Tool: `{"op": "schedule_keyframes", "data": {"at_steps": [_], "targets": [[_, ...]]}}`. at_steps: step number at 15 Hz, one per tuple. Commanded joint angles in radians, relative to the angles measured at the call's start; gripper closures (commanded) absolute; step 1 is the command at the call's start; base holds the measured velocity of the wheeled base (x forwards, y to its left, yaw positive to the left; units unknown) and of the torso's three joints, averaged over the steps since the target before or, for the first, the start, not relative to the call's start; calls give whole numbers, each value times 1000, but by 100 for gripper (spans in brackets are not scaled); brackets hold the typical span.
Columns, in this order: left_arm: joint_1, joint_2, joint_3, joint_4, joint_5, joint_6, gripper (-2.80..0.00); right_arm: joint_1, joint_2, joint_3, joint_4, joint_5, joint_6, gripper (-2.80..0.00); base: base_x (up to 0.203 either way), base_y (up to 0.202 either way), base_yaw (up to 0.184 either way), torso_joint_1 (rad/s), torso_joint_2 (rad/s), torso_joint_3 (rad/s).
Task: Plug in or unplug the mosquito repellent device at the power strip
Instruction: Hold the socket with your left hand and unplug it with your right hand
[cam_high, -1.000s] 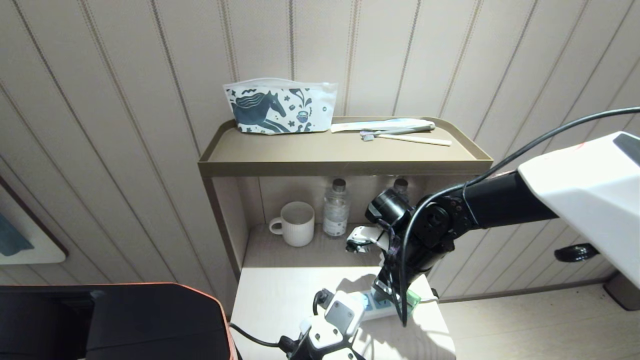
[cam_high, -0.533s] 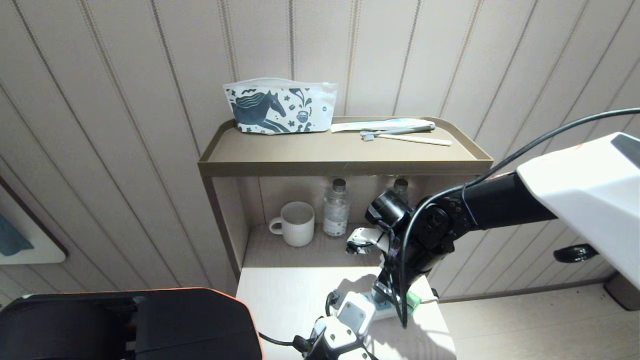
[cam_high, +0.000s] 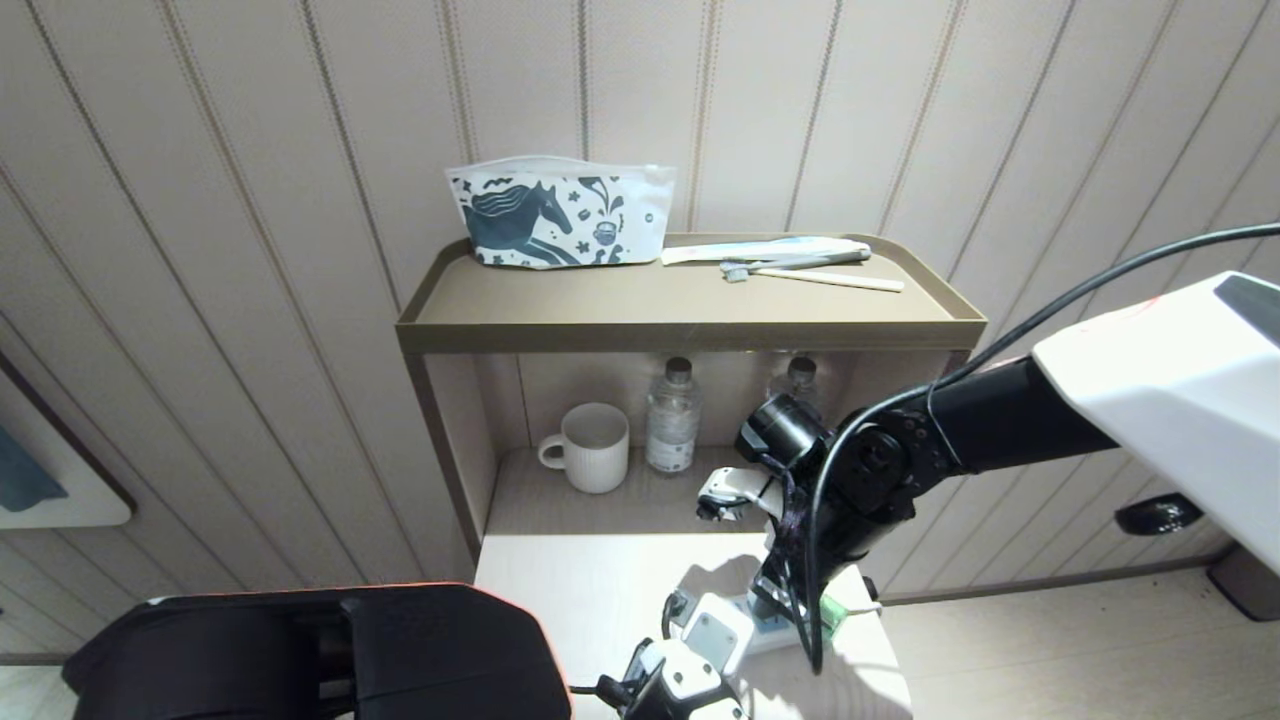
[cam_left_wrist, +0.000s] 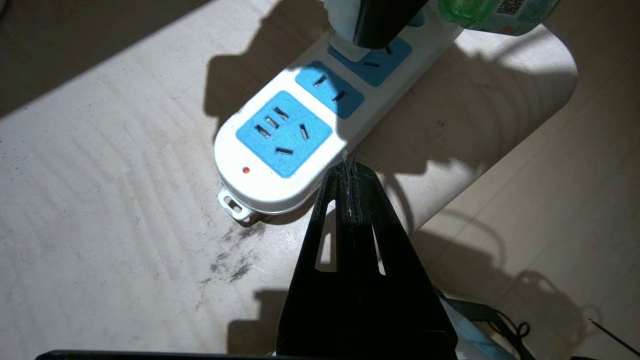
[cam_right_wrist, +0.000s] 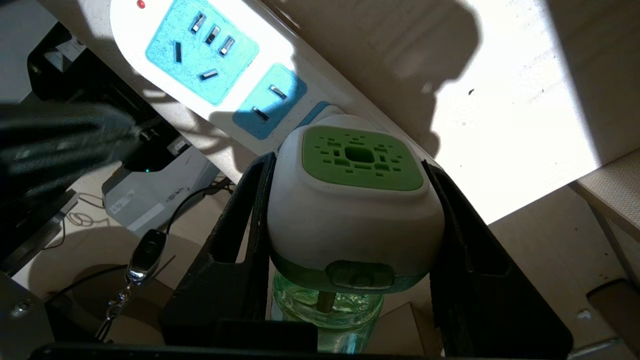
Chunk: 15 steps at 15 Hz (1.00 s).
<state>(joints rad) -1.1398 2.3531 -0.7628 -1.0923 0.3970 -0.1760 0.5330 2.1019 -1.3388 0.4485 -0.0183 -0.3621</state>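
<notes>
The right gripper had its jaws clamped on either side of the mosquito repellent device, whose white body and green vented face sat against the power strip with the green liquid bottle hanging off past the strip's long side. The strip lay near the desk's front right corner, running roughly along the front edge, and the device stood at one of its sockets toward the right end. Whether the prongs were fully seated could not be told, since the device's body hid the socket beneath it.

The left gripper had its jaws pressed together, the tip just beside the strip's rounded end near the red indicator light, close to the long side but, as far as could be seen, not pressing on it.

The main risk looked to be the strip itself: it was light and loose on the desk, close to the edge, and a pull or push from the right gripper without the left one bracing could lift it or slide it off the front. A tilted pull could also bend the prongs or make the rounded white body slip out of the jaws, and the bottle might catch on the desk edge.
</notes>
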Motion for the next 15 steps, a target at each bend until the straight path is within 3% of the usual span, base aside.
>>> {"op": "schedule_keyframes", "data": {"at_steps": [1, 5, 15], "targets": [[14, 45, -25, -10, 19, 4, 0, 1, -11, 18, 1, 0, -3, 0, 0, 0, 0, 0, 0, 0], [30, 98, -82, -9, 72, 13, 0, 2, -13, 32, -1, 0, -1, 0, 0, 0, 0, 0, 0, 0], [35, 138, -101, -21, 74, 35, 0, 4, -22, 44, -24, -2, -4, 0, 0, 0, 0, 0, 0, 0]]}}
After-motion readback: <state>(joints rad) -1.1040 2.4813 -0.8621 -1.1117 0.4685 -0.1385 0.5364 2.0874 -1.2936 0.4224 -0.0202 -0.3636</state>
